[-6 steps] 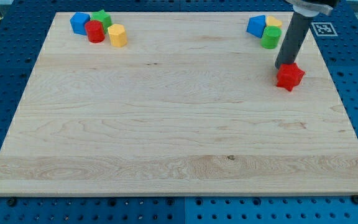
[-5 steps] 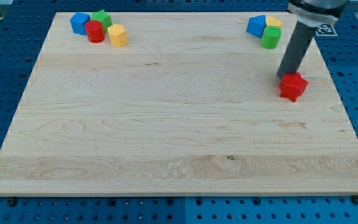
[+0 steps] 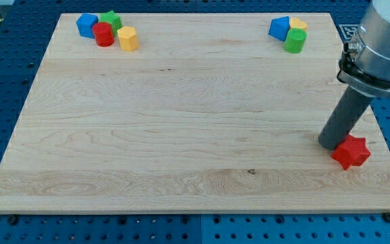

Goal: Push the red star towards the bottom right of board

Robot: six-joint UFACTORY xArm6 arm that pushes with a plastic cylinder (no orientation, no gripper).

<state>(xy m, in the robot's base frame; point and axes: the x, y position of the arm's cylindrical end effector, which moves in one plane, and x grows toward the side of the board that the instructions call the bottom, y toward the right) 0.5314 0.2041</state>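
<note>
Pushed toward the view's bottom right, red star (image 3: 351,152) touches my tip (image 3: 330,144).

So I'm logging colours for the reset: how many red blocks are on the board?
2. A red cylinder sits in the cluster at the view's top left, and the red star lies near the bottom right, just right of my tip. None looks hidden.

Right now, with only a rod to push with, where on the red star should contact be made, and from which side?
No grip is possible, only a push. Press on the red star's upper-left face, coming from the view's top left. My tip already sits there, touching or nearly so, and the star lies low near the board's right edge, so a short nudge should do.
</note>
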